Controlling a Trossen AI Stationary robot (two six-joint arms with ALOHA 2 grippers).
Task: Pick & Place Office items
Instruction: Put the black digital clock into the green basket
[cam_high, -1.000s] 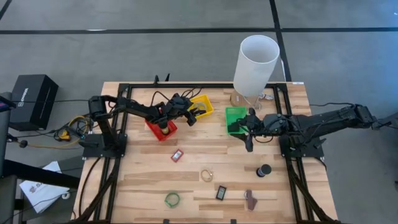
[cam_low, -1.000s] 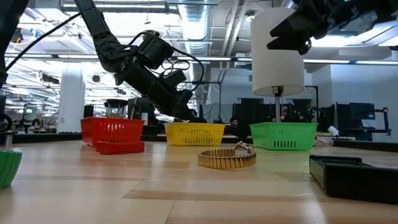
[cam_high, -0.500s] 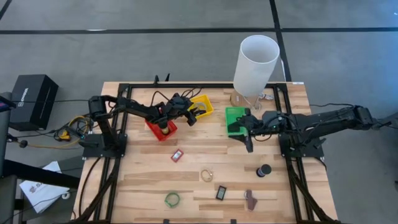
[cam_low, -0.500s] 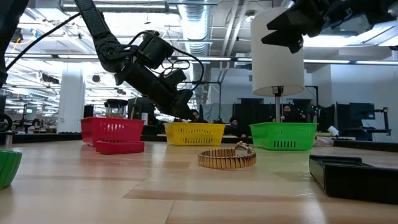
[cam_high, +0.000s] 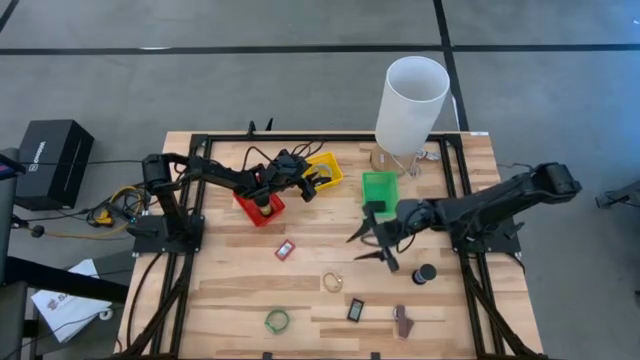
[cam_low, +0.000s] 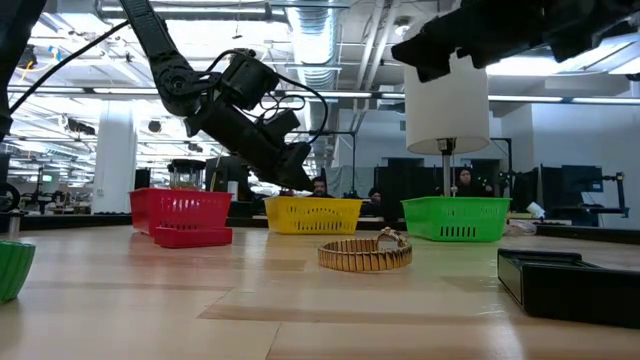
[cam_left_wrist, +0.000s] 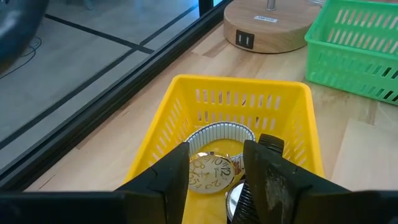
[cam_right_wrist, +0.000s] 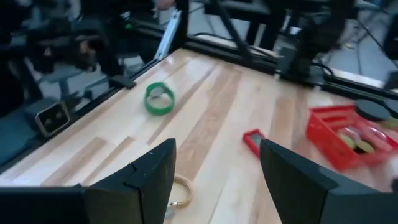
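Above mid-desk the right gripper (cam_high: 368, 243) is carried empty, jaws spread, toward loose items; the gold bracelet (cam_high: 332, 282) looks a likely next pick, while the left gripper (cam_high: 318, 185), jaws part-open and empty, hangs over the yellow bin (cam_left_wrist: 161, 134).

Left gripper (cam_high: 318, 182) part-spread, right gripper (cam_high: 366, 243) jaws wide.
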